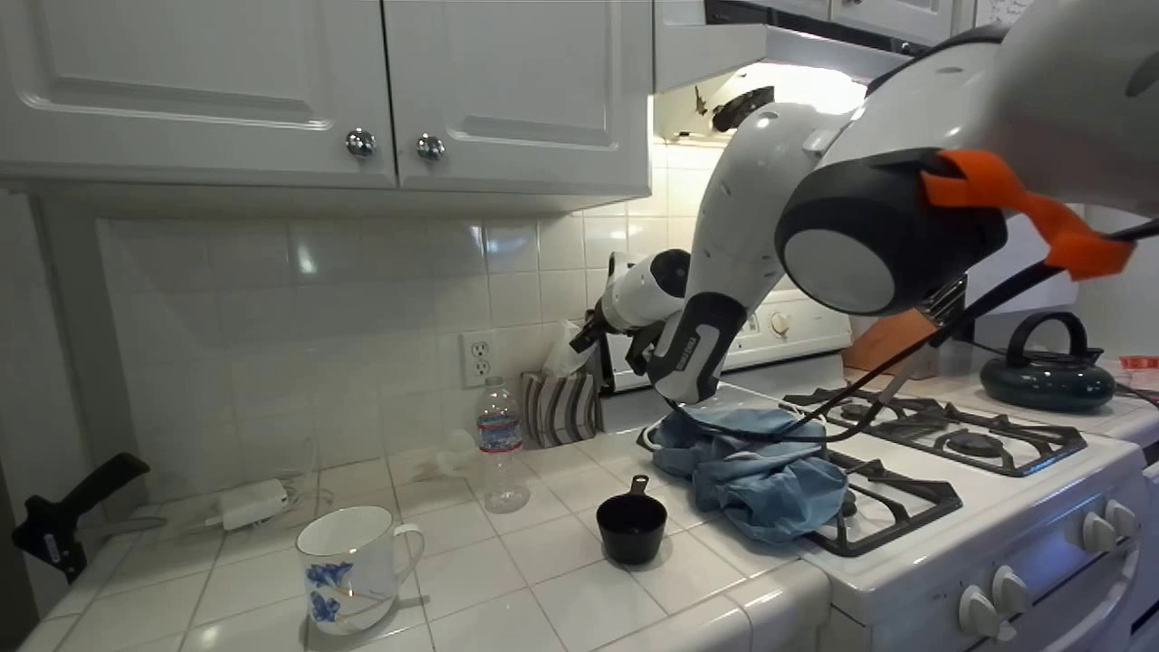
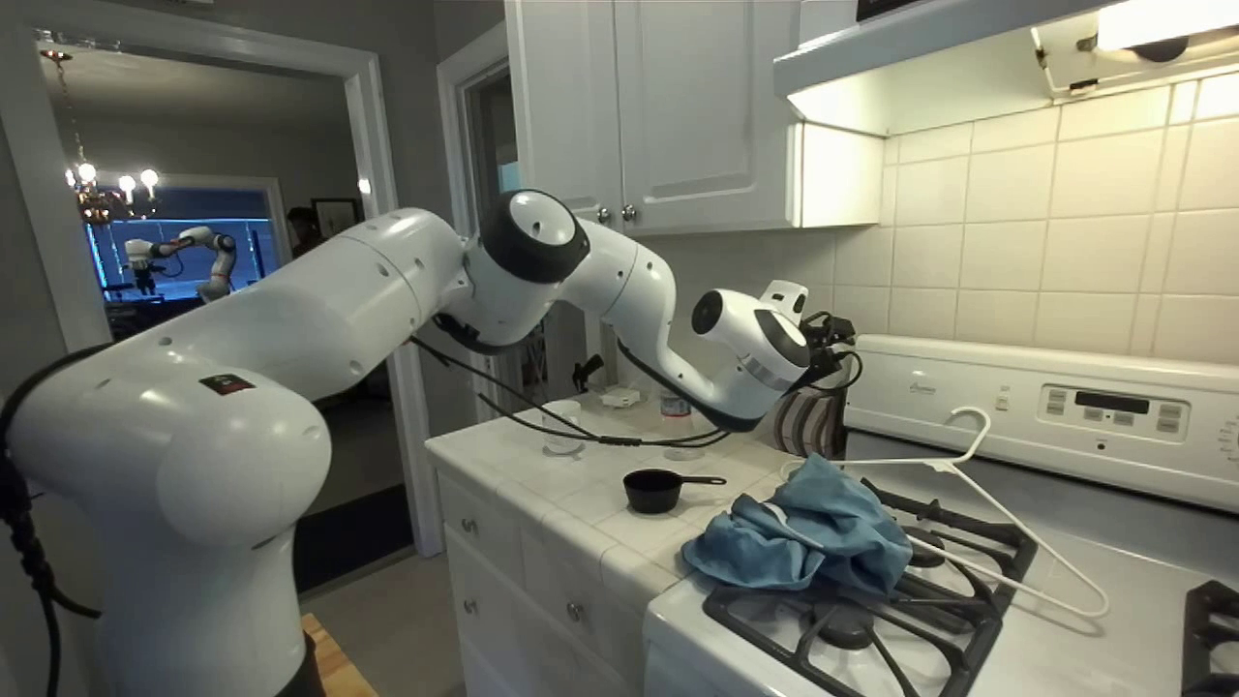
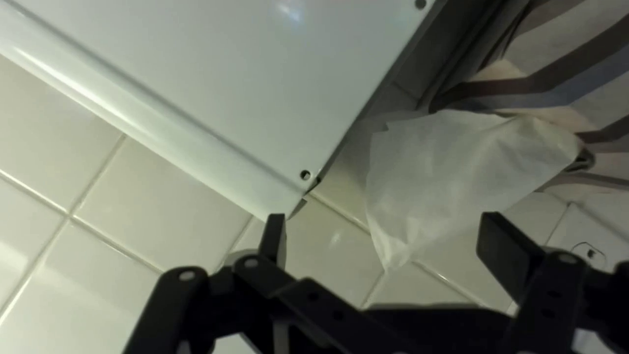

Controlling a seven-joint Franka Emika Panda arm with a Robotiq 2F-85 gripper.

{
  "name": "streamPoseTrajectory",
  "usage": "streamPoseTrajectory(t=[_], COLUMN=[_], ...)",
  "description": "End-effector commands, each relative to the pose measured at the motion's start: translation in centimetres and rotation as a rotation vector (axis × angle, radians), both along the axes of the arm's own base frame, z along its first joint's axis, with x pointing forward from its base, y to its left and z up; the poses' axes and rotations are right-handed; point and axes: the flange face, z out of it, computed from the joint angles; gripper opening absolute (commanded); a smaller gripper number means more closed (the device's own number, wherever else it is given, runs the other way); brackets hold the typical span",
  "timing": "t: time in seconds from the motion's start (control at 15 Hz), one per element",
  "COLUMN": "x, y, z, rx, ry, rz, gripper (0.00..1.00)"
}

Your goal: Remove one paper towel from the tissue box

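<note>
In an exterior view the arm (image 2: 407, 266) slopes up from its shoulder (image 2: 232, 455) to a bent elbow (image 2: 532, 242), then runs down through the forearm (image 2: 644, 310) and folds back up into the wrist (image 2: 745, 329), which sits lower than the elbow. The gripper (image 3: 385, 233) reaches out from the wrist on the side away from the shoulder. In the wrist view its two fingers (image 3: 508, 255) stand well apart, with a wide gap between their tips.
</note>
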Motion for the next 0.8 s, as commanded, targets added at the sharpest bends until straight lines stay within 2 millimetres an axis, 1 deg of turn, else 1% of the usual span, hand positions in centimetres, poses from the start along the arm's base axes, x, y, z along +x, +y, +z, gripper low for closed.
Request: streamPoseTrajectory(t=[0.0,0.2,0.27,0.6,0.73], x=[1.5,2.1,2.1,2.1,2.1], y=[-1.1,-1.4,-1.3,-0.4,-0.4], z=[0.8,-0.3,-0.1,-0.7,-1.0], rx=[0.041,0.081,0.086,0.118,0.142], ry=[-0.068,-0.075,-0.071,-0.046,-0.040], rz=[0.045,0.103,0.121,0.199,0.206], gripper=[1.00,1.00,1.00,1.00,1.00])
